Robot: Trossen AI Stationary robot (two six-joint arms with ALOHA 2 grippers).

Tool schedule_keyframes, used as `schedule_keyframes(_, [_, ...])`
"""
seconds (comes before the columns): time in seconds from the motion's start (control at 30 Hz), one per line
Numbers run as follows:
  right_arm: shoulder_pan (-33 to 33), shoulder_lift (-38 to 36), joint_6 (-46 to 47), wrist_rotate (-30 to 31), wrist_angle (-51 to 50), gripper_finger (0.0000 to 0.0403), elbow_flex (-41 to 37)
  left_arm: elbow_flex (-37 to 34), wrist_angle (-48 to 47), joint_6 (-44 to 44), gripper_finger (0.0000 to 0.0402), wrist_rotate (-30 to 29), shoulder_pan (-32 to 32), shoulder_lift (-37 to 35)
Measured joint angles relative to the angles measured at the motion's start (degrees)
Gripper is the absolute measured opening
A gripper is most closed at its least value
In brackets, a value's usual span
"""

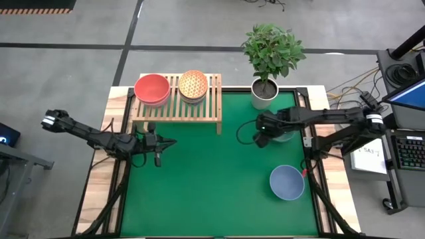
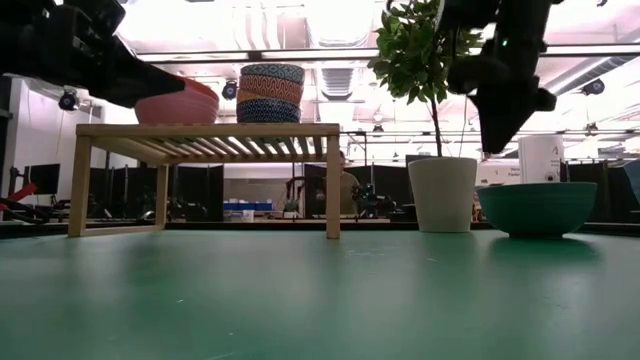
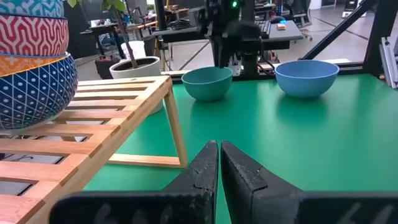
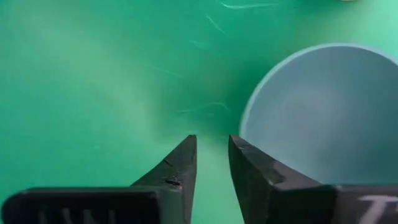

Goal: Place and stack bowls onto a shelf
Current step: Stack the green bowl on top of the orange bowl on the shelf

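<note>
- The green counter lay bare through its middle and near-left part.
- The shelf stood at the far-left edge, carrying two bowl stacks.
- A slate-blue bowl sat near right.
- The left hand was clenched, empty, near the shelf.
- The right hand hung slightly parted over the teal bowl, grasping nothing.
- Some legible writing on a white sheet at far right.

The right arm hides most of the teal bowl from above
</note>
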Motion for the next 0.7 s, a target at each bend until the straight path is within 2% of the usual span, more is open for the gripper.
schedule_keyframes(0.2, [-2.23,4.16,-2.83,0.29,-0.67,0.0129,0.0,0.0,0.01,-0.02,0.0,-0.01,0.0,-0.5])
schedule_keyframes(0.37, [-3.56,8.0,-4.28,3.86,-0.72,0.0155,0.0,0.0,0.0,-0.02,0.0,-0.01,0.0,-0.5])
schedule_keyframes(0.57, [-5.03,14.98,-6.9,5.52,0.33,0.0152,0.0,0.0,0.65,-0.06,0.0,0.0,0.0,-0.72])
schedule_keyframes(0.7, [-5.05,20.31,-8.03,6.12,0.91,0.0125,0.0,0.02,3.12,-0.22,0.0,0.0,0.02,-0.77])
